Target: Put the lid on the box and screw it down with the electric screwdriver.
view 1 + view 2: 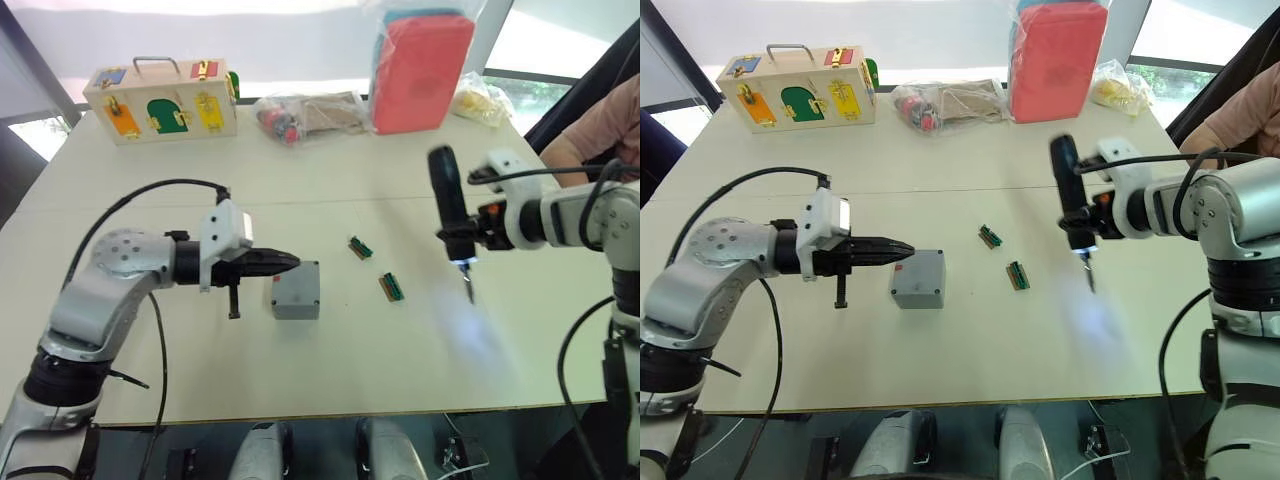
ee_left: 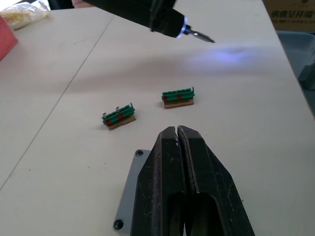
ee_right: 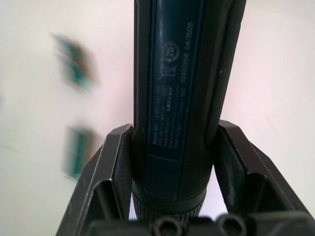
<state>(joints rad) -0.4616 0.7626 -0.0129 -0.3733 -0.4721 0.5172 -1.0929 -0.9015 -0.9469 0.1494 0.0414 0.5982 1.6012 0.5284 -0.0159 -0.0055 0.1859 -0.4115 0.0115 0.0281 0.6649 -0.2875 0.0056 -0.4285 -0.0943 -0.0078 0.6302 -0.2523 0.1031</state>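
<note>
Closest to the head camera, low in the frame, the pale cream surface [image 1: 400, 340] carries a small square grey plastic box with its grey lid [image 1: 296, 290] already seated on top, just left of centre. From the left edge the left hand [image 1: 287, 263] reaches in level, its two black fingers pressed together with nothing between them, tips over the upper left edge of the lid; whether they touch it I cannot tell. In the left wrist view the same closed fingers [image 2: 182, 182] lie above the lid's corner, where two dark screw holes show.

Right of centre, the right hand [image 1: 478, 235] clamps a black pen-shaped electric screwdriver [image 1: 447, 205], held near upright and raised off the surface, its thin metal bit pointing down with a bluish light at the tip and a faint glow on the surface below. It stands well apart from the box. The right wrist view shows both fingers [image 3: 115, 167] gripping the dark barrel.

Between box and screwdriver lie two small green terminal blocks [image 1: 361, 247] [image 1: 391, 287], near each other.

Along the upper part of the frame sit a wooden box with coloured doors [image 1: 160, 103] at upper left, a clear bag of parts [image 1: 305, 115] at top centre, and a red block in plastic wrap [image 1: 420, 70] beside it. A person's arm [image 1: 585, 135] shows at the upper right edge.
</note>
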